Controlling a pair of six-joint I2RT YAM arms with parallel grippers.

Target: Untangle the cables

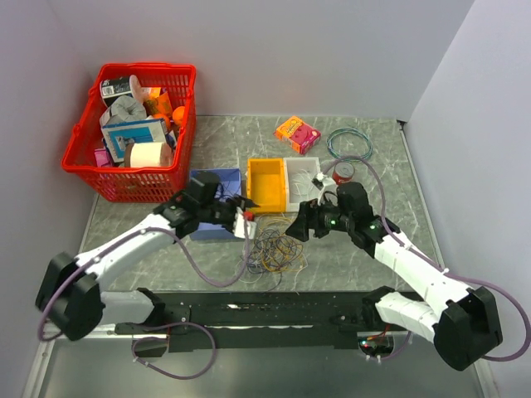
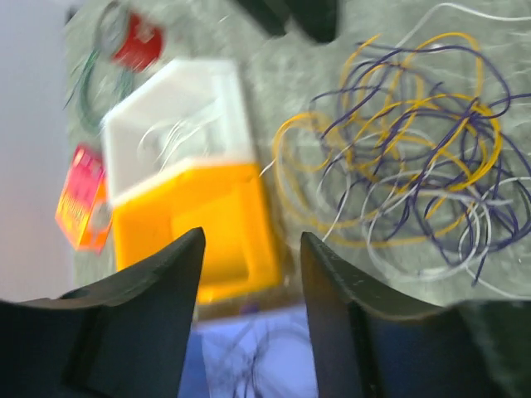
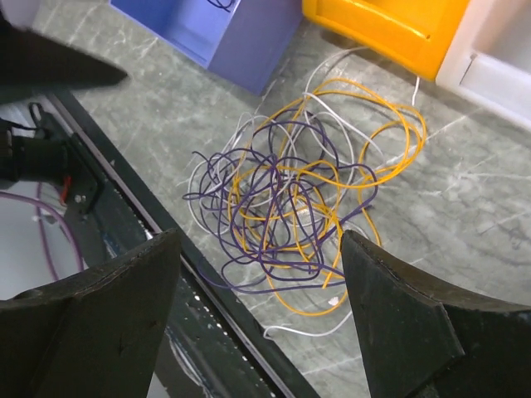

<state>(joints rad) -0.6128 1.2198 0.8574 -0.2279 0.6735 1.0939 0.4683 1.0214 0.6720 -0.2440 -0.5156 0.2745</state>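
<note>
One tangled heap of cables [image 1: 278,249] lies on the surface [image 1: 249,137], at five o'clock from the left gripper [image 1: 242,207] and seven o'clock from the right gripper [image 1: 297,225], which looks nearer.

Left wrist: heap at two o'clock; jaws spread, empty.

Right wrist: heap at twelve, roundish, no clear long axis; jaws wide apart, touching nothing.

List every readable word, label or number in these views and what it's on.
No text is legible in any view.
Orange-pink box: printed graphics, too small in the top view, blurred in the left wrist view.
Blue-and-white box in the red basket: label too small to read.
Dark packet in the basket: print too small.
Cables: no markings show.
</note>
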